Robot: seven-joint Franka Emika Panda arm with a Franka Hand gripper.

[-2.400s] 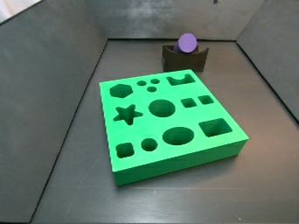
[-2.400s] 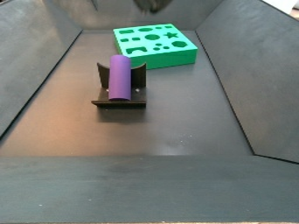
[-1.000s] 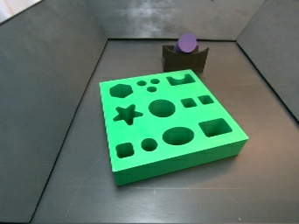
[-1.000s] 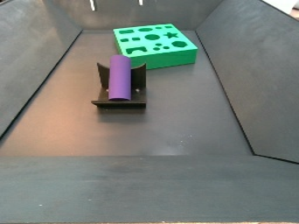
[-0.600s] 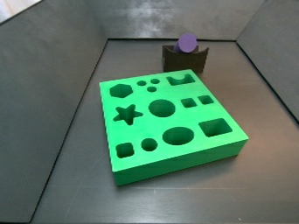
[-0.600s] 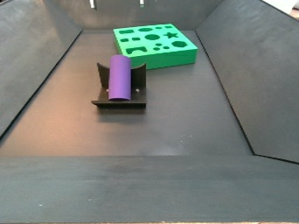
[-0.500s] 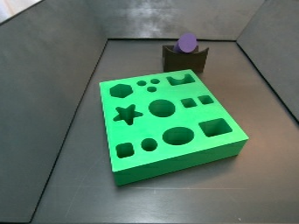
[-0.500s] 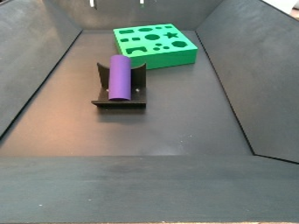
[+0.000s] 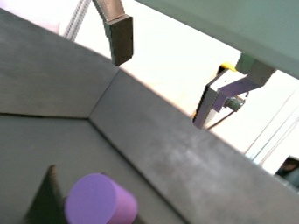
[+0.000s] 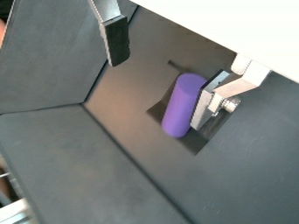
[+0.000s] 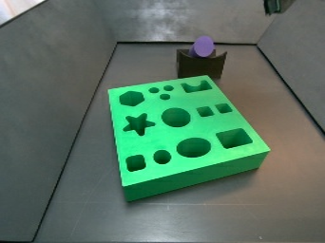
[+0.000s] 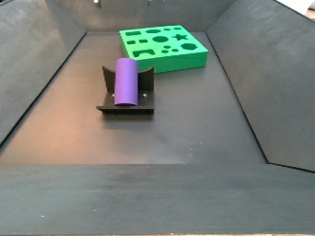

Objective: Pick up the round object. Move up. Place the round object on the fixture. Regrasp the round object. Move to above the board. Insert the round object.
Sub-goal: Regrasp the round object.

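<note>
Overhead, the gripper hangs with jaws spread wide and empty, touching nothing, well above the smooth purple cylinder peg lying in the notch of the small dark fixture, apart from the bright green board.

No text, label, brand, number or sign can be read on the board, the fixture, or the round object.
</note>
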